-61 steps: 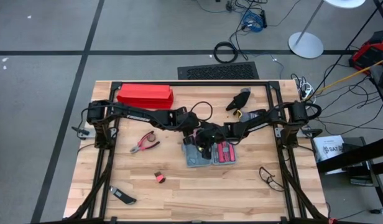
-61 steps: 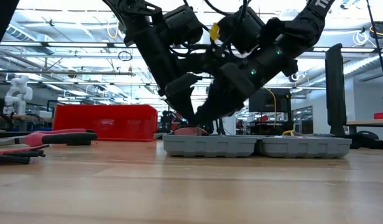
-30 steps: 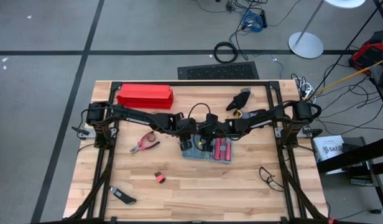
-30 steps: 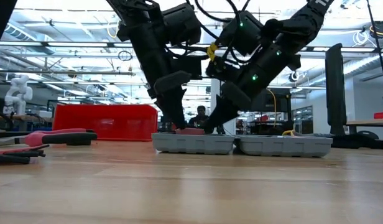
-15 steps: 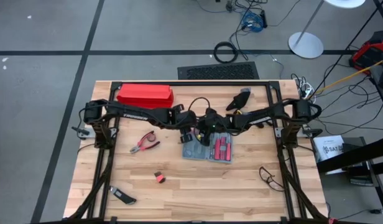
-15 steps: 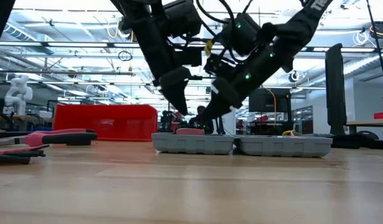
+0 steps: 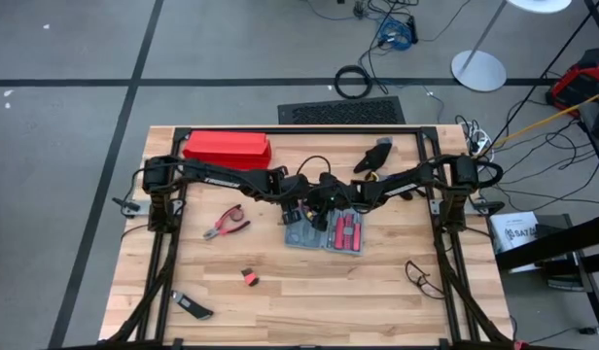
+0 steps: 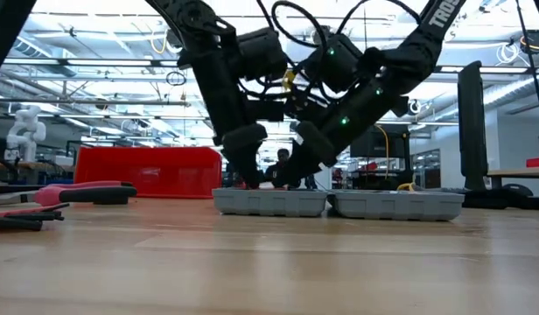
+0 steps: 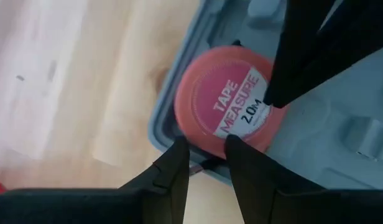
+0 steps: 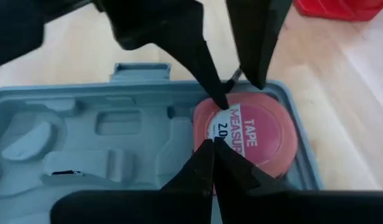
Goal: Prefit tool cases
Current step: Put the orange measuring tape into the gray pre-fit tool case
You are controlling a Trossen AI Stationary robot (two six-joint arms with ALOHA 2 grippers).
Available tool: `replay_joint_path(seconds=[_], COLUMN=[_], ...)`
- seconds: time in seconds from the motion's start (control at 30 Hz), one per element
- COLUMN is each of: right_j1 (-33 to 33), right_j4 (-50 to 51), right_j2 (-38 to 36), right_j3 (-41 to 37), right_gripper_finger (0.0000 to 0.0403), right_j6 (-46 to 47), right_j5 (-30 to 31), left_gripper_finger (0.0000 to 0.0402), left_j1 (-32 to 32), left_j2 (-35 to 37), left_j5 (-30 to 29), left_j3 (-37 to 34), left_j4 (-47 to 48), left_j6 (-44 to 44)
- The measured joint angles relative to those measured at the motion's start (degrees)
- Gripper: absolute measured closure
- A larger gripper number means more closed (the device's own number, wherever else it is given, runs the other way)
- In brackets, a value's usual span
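1. Compared with half a second back: tool case (image 7: 324, 233) sitting in the same spot mid-table, both grippers crowded a bit tighter over its left half, right arm's elbow dropped lower in the low view
2. Left gripper (image 9: 206, 149): fingers parted a narrow bit, tips right at the rim of the round red tape measure (image 9: 229, 107) in the case's corner recess, at the case's edge; can't tell if actually gripping it
3. Right gripper (image 10: 214, 151): fingers pinched fully together, empty, tip poised over the same tape measure's label; touching or not, can't tell
4. Case lying open and flat, grey moulded recesses in the left half, red tools (image 7: 346, 234) filling the right half
5. Wooden table (image 7: 309, 301): red-handled pliers (image 7: 225, 226) left of the case, small red bit (image 7: 249, 278) nearer the front, dark tool (image 7: 192, 307) at the front left corner, long red box (image 7: 228, 149) at the back
6. Beyond: grey floor with dark tape lines, cables, a round white stand base (image 7: 477, 69)
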State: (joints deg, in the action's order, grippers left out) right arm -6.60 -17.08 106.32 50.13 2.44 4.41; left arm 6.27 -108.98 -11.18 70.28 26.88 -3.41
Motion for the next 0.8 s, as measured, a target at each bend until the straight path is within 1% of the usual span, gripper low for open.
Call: replay_joint_path(seconds=[0.1, 0.2, 0.27, 0.37, 0.47, 0.6, 0.7, 0.8], right_j1=[-0.05, -0.12, -0.54, -1.24, -1.88, -2.2, -2.2, -2.22], right_j4=[1.74, -0.28, -0.37, 0.95, -0.18, -2.81, -5.45, -5.92], right_j2=[-2.32, -6.04, -6.94, -6.44, -5.32, -1.98, 0.32, 1.41], right_j3=[-0.04, 0.46, 0.46, 0.15, 0.37, 0.39, 0.39, 0.46], right_gripper_finger=[0.0403, 0.0403, 0.0403, 0.0403, 0.0403, 0.0403, 0.0403, 0.0403], right_j6=[-0.69, -1.64, -2.07, -2.13, -1.6, -0.75, 0.28, 1.16], right_j5=[-0.32, -0.02, -0.01, 0.13, -0.03, -0.45, -2.02, -2.67], left_gripper_finger=[0.0285, 0.0285, 0.0285, 0.0285, 0.0285, 0.0285, 0.0285, 0.0285], left_j1=[-0.03, -0.24, -0.21, 0.2, 0.51, 0.69, 0.64, 0.63], left_j2=[1.05, 2.62, 3.68, 3.58, 3.64, 3.53, 3.53, 3.53], left_j5=[0.05, -0.04, -0.34, -0.9, -1.28, -1.45, -2.19, -2.97], left_j3=[0.07, 0.07, 0.17, 0.12, 0.13, -0.13, -0.17, -0.17], left_j4=[-0.08, -0.67, -1.44, -1.8, -2.63, -0.93, -0.29, 1.39], left_j6=[0.74, 1.33, 1.63, 2.62, 2.57, 2.6, 2.37, 2.23])
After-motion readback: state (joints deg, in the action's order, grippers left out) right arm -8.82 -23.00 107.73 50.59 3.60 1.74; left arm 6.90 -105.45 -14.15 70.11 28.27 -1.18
